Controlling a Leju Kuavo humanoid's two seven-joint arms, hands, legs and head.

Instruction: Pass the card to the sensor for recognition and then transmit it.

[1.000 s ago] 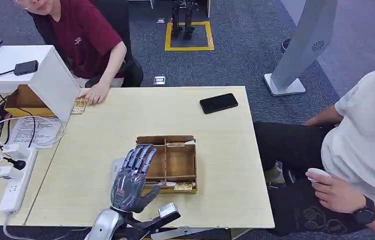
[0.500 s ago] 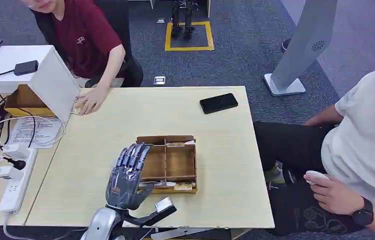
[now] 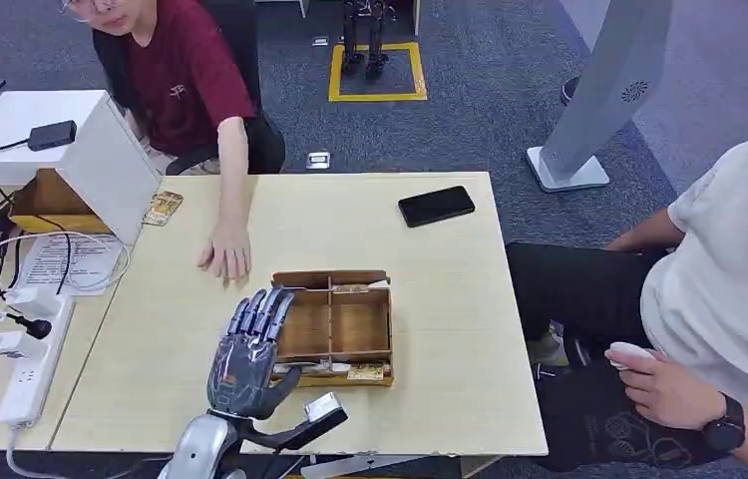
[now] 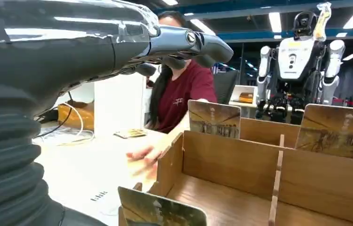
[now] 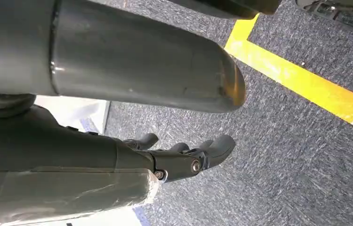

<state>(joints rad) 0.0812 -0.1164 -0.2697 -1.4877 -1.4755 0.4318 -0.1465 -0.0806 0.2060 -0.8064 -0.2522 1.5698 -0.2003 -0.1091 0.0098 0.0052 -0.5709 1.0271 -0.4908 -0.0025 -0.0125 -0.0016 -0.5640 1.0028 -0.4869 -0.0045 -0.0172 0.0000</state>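
The wooden box (image 3: 338,324) sits near the table's (image 3: 450,299) front edge, with bare room around it. The left hand (image 3: 248,349) hovers flat and holds nothing, at the box's left side. A card (image 3: 365,372) stands just right of it. The person's hand (image 3: 225,254) has moved closer. The right hand (image 5: 184,153) hangs with fingers loosely curled, holding nothing.

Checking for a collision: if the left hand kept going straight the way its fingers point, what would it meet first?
Probably the brown wooden divided box: the left hand points at its near-left wall. Height is unclear, so it may pass over toward the person's hand.
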